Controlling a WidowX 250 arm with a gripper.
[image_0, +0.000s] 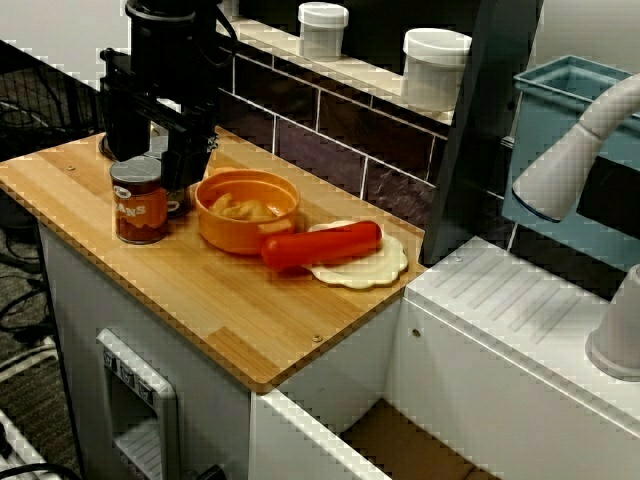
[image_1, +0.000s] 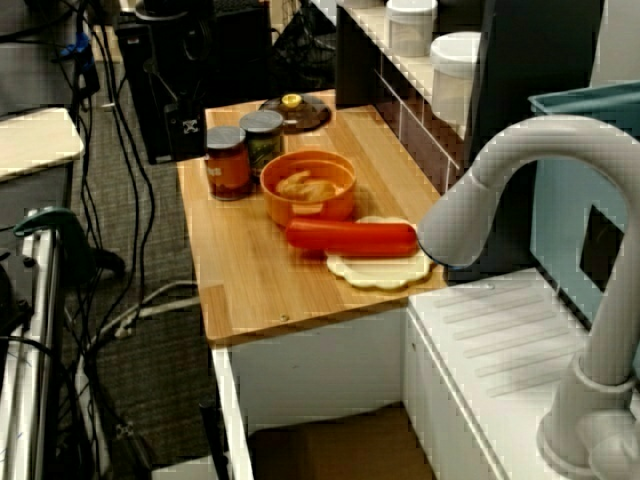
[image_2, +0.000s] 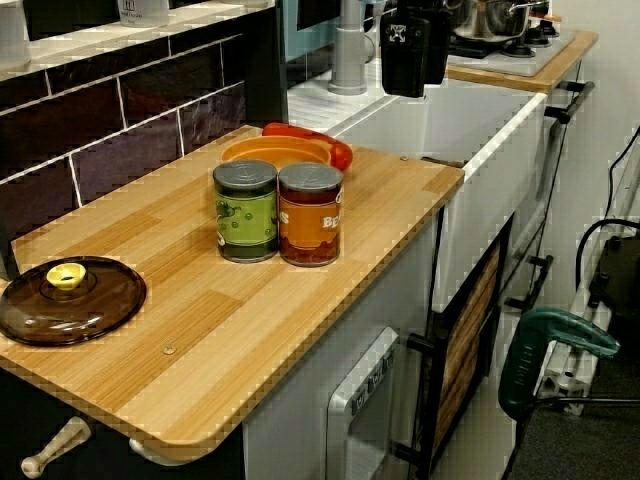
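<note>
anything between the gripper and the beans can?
Nothing visible does. The gripper hangs raised near the beans can with only air between. The green can stands on its wall side and the orange bowl beside it, neither in between.

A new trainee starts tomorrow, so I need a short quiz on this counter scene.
1. True or false: the bowl holds food.
2. What lies across the plate? A) sausage B) spoon C) fork
3. Fill in: right beside the orange can stands a ____ can.
Key: 1 true; 2 A; 3 green.
</note>
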